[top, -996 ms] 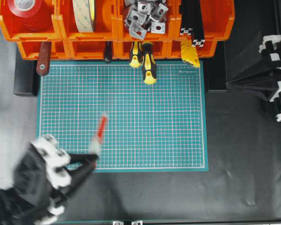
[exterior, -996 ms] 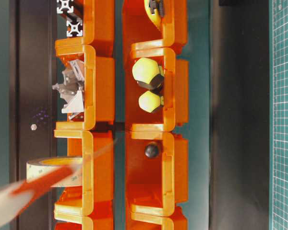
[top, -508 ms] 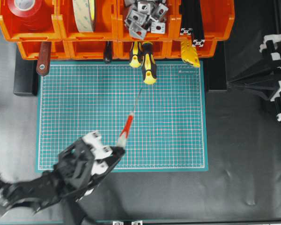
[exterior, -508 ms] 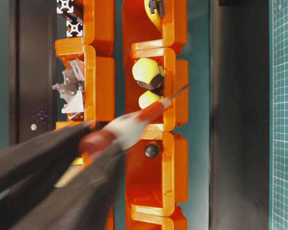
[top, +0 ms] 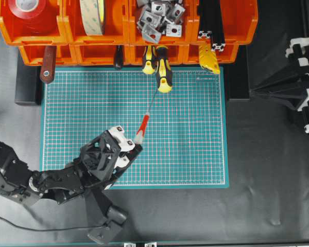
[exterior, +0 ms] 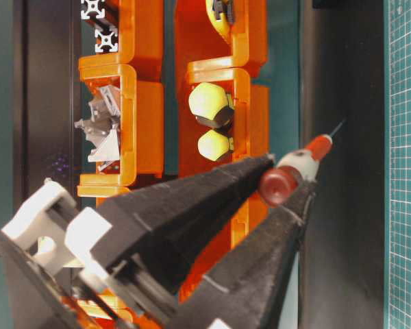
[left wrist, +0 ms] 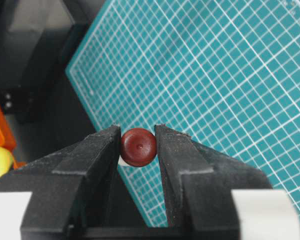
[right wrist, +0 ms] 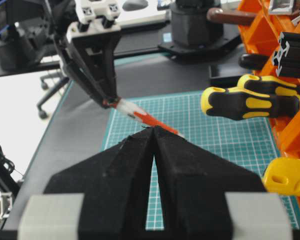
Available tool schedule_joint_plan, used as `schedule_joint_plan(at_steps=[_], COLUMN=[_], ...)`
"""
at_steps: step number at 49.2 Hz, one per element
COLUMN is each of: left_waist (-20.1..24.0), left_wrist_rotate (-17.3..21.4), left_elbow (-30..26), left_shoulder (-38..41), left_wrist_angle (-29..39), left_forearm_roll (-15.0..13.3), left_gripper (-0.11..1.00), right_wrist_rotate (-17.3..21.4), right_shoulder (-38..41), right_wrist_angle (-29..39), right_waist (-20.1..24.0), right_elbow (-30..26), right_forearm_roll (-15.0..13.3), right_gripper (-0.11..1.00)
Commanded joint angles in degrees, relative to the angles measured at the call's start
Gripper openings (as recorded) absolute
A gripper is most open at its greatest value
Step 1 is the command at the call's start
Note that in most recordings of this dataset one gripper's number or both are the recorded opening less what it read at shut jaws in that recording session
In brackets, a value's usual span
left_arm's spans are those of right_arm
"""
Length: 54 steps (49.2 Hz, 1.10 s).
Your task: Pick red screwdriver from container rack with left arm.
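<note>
**Red screwdriver pinched in left claw, over the mat**

Far left, overhead: left arm [top: 51, 180] reaches in from the lower-left corner, well above the green cutting mat [top: 195, 154]. Left gripper [top: 135, 147] pinches the red screwdriver [top: 142, 126] by its dark red cap end; the wrist view shows the round cap squeezed between the two black fingers [left wrist: 92, 155]. Handle and white band stick out past the fingertips, thin shaft aimed up-right toward the rack. Screwdriver is out of the bins and above the mat's middle; cannot tell if the tip touches anything.

Top edge: container rack [top: 67, 31], orange bins with tape rolls, metal brackets, black extrusion. Two yellow-and-black screwdrivers [top: 163, 72] poke out of the lower row, just beyond the red one's shaft tip.

Far right: right gripper [right wrist: 155, 131] parked off the mat, fingers pressed together, nothing between them.
</note>
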Motion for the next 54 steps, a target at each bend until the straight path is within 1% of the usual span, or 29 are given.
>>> schedule_joint_plan(at_steps=[1, 19, 24, 29, 31, 32, 34, 35, 39, 41, 43, 46, 50, 54], left_waist=[0.26, 0.88, 1.32, 1.67, 1.67, 1.76, 1.76, 1.76, 1.85, 1.85, 1.85, 1.85, 1.85, 1.85], left_wrist_rotate=[-0.26, -0.26, -0.88, -2.64, -3.34, -3.69, -4.57, -5.01, -6.33, -7.03, -7.82, -9.14, -11.25, -14.24], left_elbow=[-0.26, -0.7, -0.35, 0.09, 0.26, 0.26, 0.35, 0.35, 0.7, 0.97, 1.14, 1.41, 1.67, 2.11], left_shoulder=[-1.58, -1.41, -1.32, -1.32, -1.32, -1.32, -1.32, -1.32, -1.32, -1.32, -1.32, -1.41, -1.58, -1.76], left_wrist_angle=[-0.35, -0.44, -0.44, -0.97, -1.41, -1.67, -2.11, -2.46, -3.08, -3.34, -3.52, -3.52, -3.6, -3.6], left_forearm_roll=[0.26, 0.18, 0.18, 0.18, 0.18, 0.26, 0.18, 0.18, 0.26, 0.26, 0.26, 0.26, 0.18, 0.18], left_gripper=[0.25, 0.25, 0.25, 0.25, 0.28, 0.32, 0.41, 0.48, 0.68, 0.77, 0.83, 0.86, 0.84, 0.84], right_wrist_rotate=[0.0, 0.0, 0.0, 0.0, 0.0, 0.0, 0.0, 0.0, 0.0, 0.0, 0.0, 0.0, 0.0, 0.0], right_shoulder=[0.35, 0.35, 0.35, 0.35, 0.35, 0.35, 0.35, 0.35, 0.35, 0.35, 0.35, 0.35, 0.35, 0.35], right_wrist_angle=[0.09, 0.09, 0.09, 0.09, 0.09, 0.09, 0.09, 0.0, -0.09, -0.09, -0.09, 0.0, -0.09, -0.09], right_waist=[-0.35, -1.67, -1.76, -1.85, -1.85, -1.85, -1.76, -1.76, -1.85, -1.76, -1.76, -1.76, -1.76, -1.76], right_elbow=[-0.79, -0.7, -0.7, -0.7, -0.7, -0.7, -0.7, -0.7, -0.7, -0.79, -0.7, -0.7, -0.7, -0.7], right_forearm_roll=[0.09, 0.09, 0.09, 0.09, 0.09, 0.09, 0.09, 0.09, 0.09, 0.09, 0.09, 0.09, 0.0, 0.09], right_gripper=[0.01, 0.01, 0.01, 0.01, 0.01, 0.01, 0.01, 0.0, 0.01, 0.01, 0.01, 0.0, 0.0, 0.01])
